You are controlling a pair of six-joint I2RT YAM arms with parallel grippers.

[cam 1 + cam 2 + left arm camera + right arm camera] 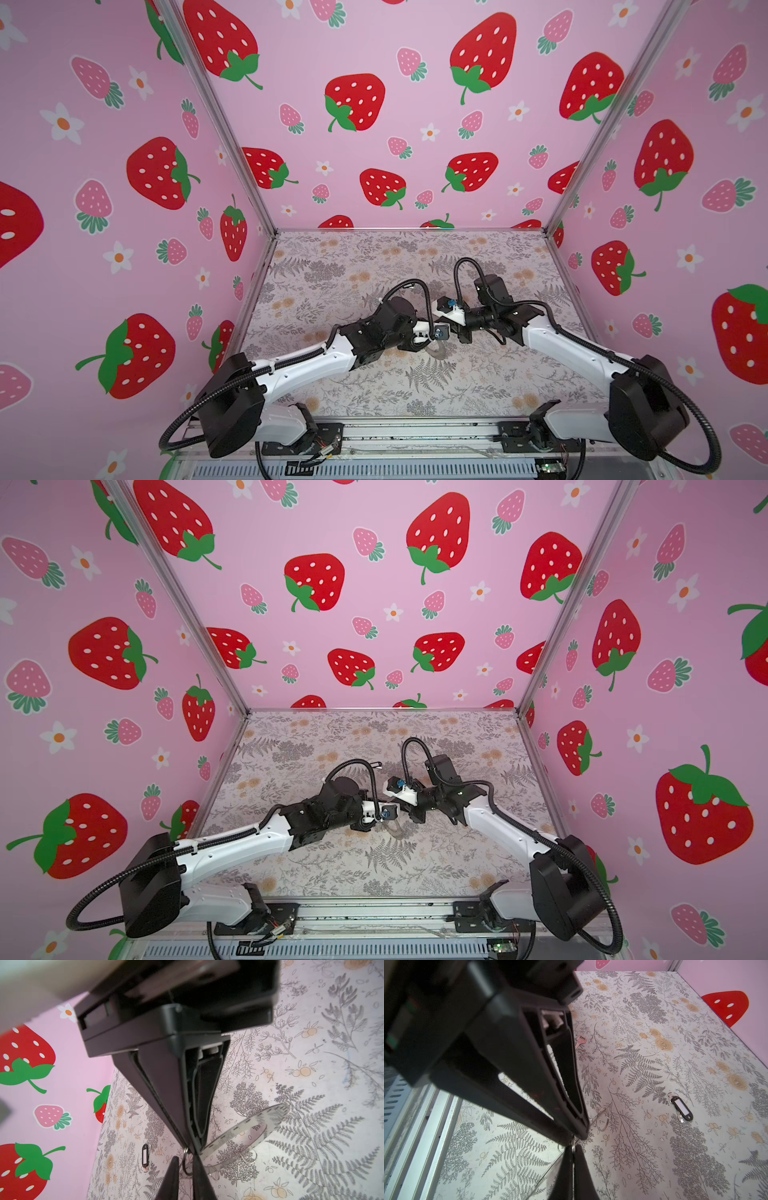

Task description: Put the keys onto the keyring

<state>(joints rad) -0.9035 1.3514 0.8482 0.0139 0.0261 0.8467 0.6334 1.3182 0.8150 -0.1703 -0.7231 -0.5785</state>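
Observation:
The keyring is a flat silvery ring, held tilted above the table; in both top views it shows faintly between the two wrists. My right gripper is shut on its thin edge, and its tip meets the ring's rim in the left wrist view. My left gripper stands with a narrow gap, a small wire loop of the ring between its fingers. A black-rimmed oval tag lies on the table. A silvery key with a white-centred tag also lies there.
A pink key lies on the floral table cover, partly hidden behind the left gripper's finger. Another wire loop sticks out beside the left gripper's tip. Pink strawberry walls close in three sides. The metal rail runs along the front.

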